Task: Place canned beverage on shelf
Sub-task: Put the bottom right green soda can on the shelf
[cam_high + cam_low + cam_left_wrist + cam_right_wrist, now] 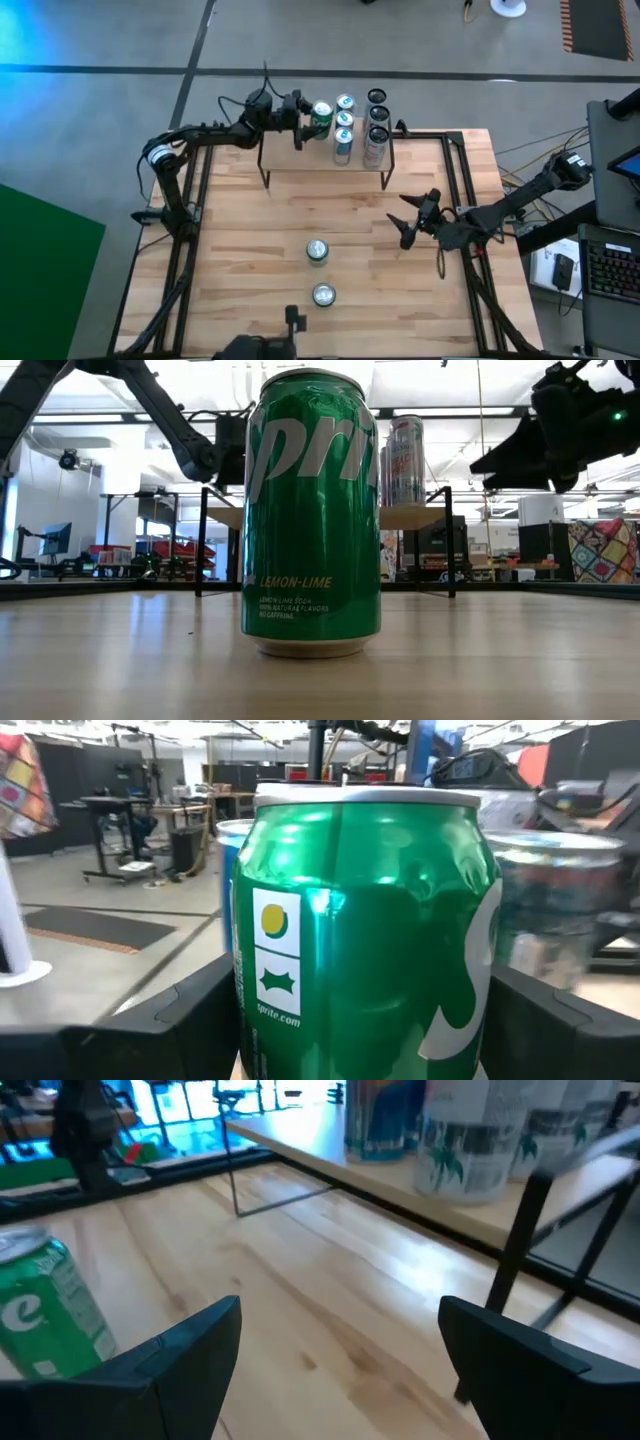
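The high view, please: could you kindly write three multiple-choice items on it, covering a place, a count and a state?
1. Where is the left gripper? A at the shelf; B mid-table; C off the table.
2. Green cans on the tabletop? A one; B two; C four.
3. The right gripper is: A open, empty; B shut on a can; C hidden.
A, it reaches the shelf's green can; B, two stand before the shelf; A, its jaws stand apart over bare wood.

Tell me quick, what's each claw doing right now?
Left gripper: around the green aluminium soda can at the light wood shelf; grip or release cannot be told.
Right gripper: open, holding nothing.
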{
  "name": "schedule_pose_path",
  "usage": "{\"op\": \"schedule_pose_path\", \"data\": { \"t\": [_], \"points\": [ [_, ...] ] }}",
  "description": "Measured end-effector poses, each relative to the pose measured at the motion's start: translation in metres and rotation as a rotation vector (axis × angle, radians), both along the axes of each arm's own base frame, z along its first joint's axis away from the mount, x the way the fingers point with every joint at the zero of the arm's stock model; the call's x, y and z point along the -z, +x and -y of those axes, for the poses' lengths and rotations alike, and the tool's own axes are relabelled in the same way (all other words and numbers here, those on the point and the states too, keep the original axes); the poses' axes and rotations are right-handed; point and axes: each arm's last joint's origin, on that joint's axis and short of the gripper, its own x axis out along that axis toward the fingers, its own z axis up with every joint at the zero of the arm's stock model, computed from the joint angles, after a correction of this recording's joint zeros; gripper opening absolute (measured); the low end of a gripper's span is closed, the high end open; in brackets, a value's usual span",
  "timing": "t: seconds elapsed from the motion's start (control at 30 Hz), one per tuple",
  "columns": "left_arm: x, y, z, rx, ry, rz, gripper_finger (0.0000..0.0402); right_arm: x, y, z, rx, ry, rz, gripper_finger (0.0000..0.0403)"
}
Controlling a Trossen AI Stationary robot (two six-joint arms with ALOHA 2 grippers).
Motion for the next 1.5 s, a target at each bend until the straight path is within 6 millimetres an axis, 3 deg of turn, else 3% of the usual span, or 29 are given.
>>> {"op": "schedule_pose_path", "data": {
  "t": [0.4, 0.7, 1.03, 1.5],
  "points": [
    [0.004, -0.012, -0.018, -0.102, 0.073, -0.006, 0.0299, -0.024, -0.010, 0.018, 0.015, -0.066, 0.053, 0.0327],
    [0.019, -0.011, -0.026, -0.124, 0.065, -0.006, 0.0301, -0.024, -0.009, 0.026, 0.061, -0.073, 0.049, 0.0327],
    [0.019, -0.011, -0.027, -0.170, 0.025, 0.001, 0.0305, -0.024, -0.008, 0.025, 0.035, -0.063, 0.048, 0.0327],
    [0.018, -0.012, -0.029, -0.231, 0.028, -0.001, 0.0349, -0.022, -0.007, 0.024, 0.017, -0.036, 0.052, 0.0327]
  ]
}}
